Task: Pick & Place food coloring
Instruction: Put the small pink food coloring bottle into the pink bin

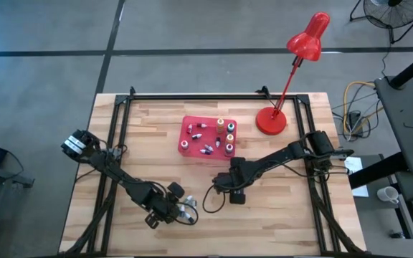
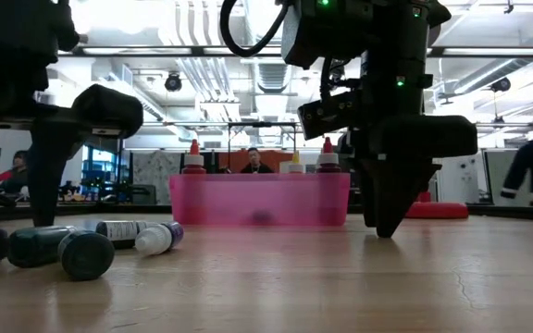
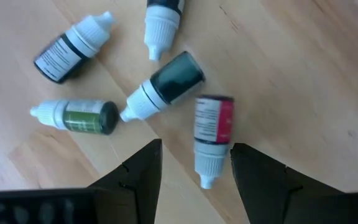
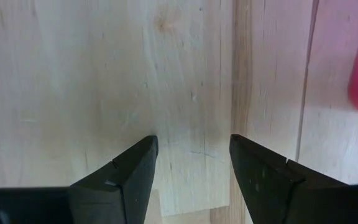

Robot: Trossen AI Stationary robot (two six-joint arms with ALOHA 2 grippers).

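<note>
Left gripper (image 3: 194,165), lower left of high view: fingers apart over a red-labelled bottle (image 3: 212,135). Right gripper (image 4: 193,163), centre: fingers apart above bare wooden table (image 4: 104,74)

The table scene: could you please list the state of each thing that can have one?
Left claw: open, over the loose bottles, holding nothing.
Right claw: open, empty, over bare wood beside the tray.
Loose bottles: five, capped, lying on their sides.
Red-label bottle: lying between the left fingers.
Tray: holds bottles, some upright, some lying.
Lamp: upright; lit or not, cannot tell.
</note>
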